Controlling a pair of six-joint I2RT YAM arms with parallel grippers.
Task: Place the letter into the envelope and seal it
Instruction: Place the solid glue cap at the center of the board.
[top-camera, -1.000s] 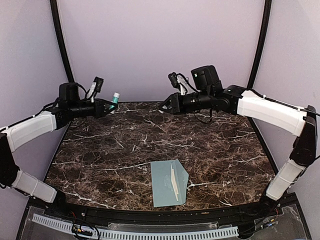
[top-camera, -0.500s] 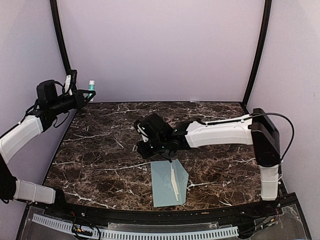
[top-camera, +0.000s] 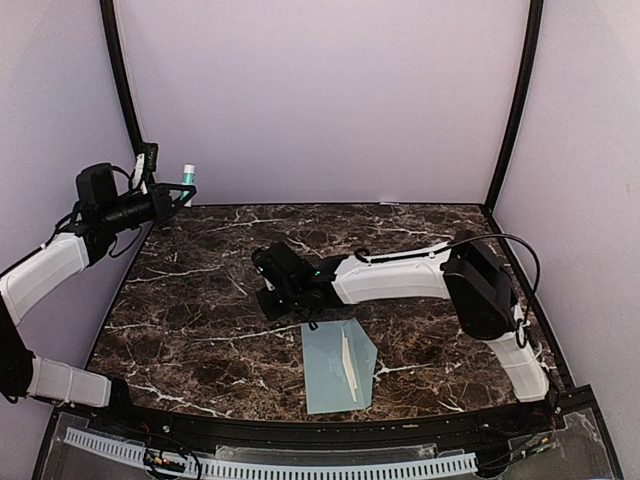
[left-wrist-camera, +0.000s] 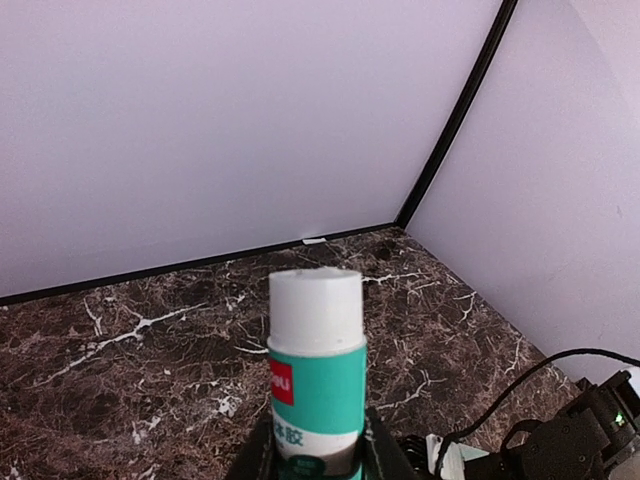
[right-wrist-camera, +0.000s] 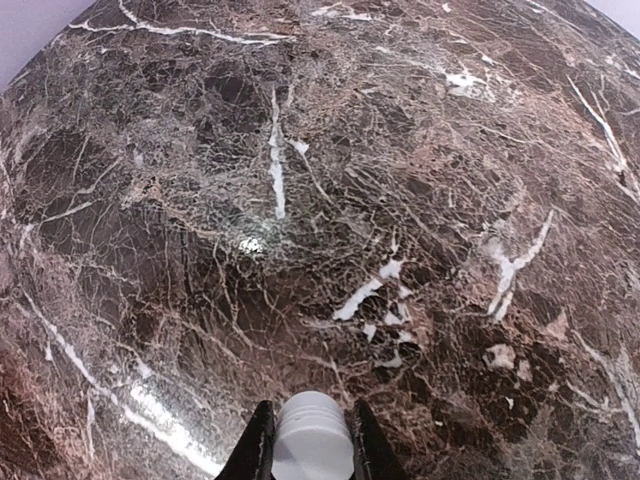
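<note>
Pale grey-teal paper envelope (top-camera: 330, 365): laid lengthwise near-to-far. Right gripper (right-wrist-camera: 312, 448), clamped on white ribbed cap (right-wrist-camera: 312, 428), is held nearer, just beyond its far-left corner; left gripper (left-wrist-camera: 315, 462), clamped on green-white glue stick (left-wrist-camera: 315, 360), far leftward.

Grey-teal envelope (top-camera: 322, 375); white-teal glue stick (left-wrist-camera: 316, 370); white cap (right-wrist-camera: 312, 436); brown white-veined table (top-camera: 200, 300).

Grey-teal envelope (top-camera: 328, 368), flat on table (top-camera: 200, 290) front-ctr, flap (top-camera: 366, 352) open to R, white strip (top-camera: 348, 364)
</note>
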